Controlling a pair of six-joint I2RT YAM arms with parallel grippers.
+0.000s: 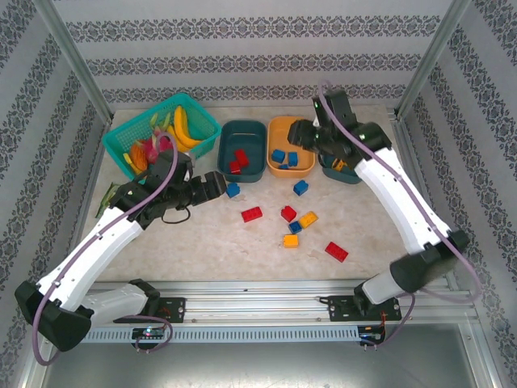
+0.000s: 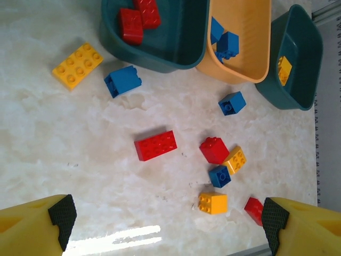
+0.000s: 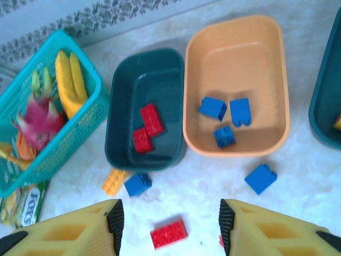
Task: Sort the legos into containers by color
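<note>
Three tubs stand in a row at the back: a dark teal tub holding two red legos, an orange tub holding three blue legos, and a second dark teal tub with a yellow lego. Loose red, blue and yellow legos lie in front, among them a red brick and a blue one. My left gripper is open beside that blue brick. My right gripper hangs open above the orange tub, holding nothing.
A bright teal lattice basket of toy fruit stands at the back left, with a green snack packet beside it. Metal frame posts rise at both back corners. The table's front rail runs just beyond the nearest red brick.
</note>
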